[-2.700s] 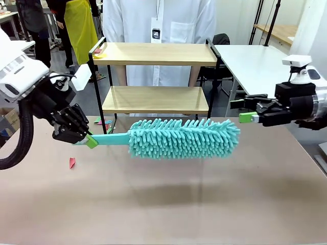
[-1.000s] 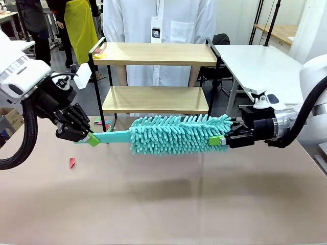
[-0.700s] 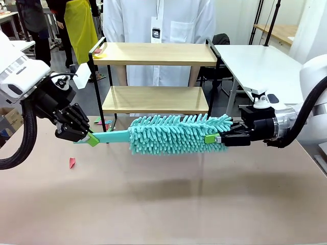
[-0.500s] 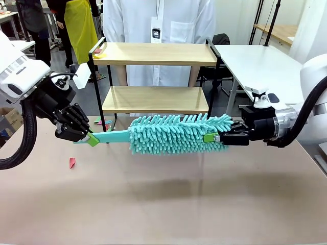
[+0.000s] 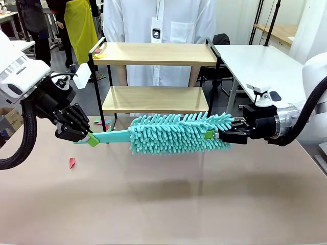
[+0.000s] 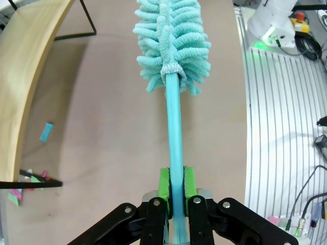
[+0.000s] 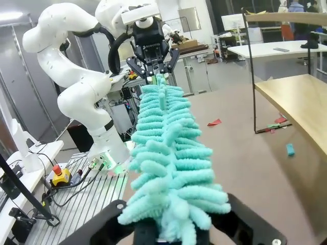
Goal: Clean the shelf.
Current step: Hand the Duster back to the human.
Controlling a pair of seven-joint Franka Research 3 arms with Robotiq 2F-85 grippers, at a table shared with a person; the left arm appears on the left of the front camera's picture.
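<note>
Your duster [image 5: 176, 133] hangs level over the beige tabletop [image 5: 163, 204], mid-handover: the right gripper [image 5: 217, 136] is clamped on its fluffy tip, while the left gripper [image 6: 176, 187] has pads beside the handle, grip unclear. Next, free the left, then carry it to the shelf [image 5: 156, 76] beyond.

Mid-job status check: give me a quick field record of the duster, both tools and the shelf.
duster: level in the air above the table, in front of the shelf
left tool: pads either side of the handle end; whether they clamp it is unclear
right tool: shut on the fluffy tip
shelf: both boards untouched
table litter: red scrap
</note>
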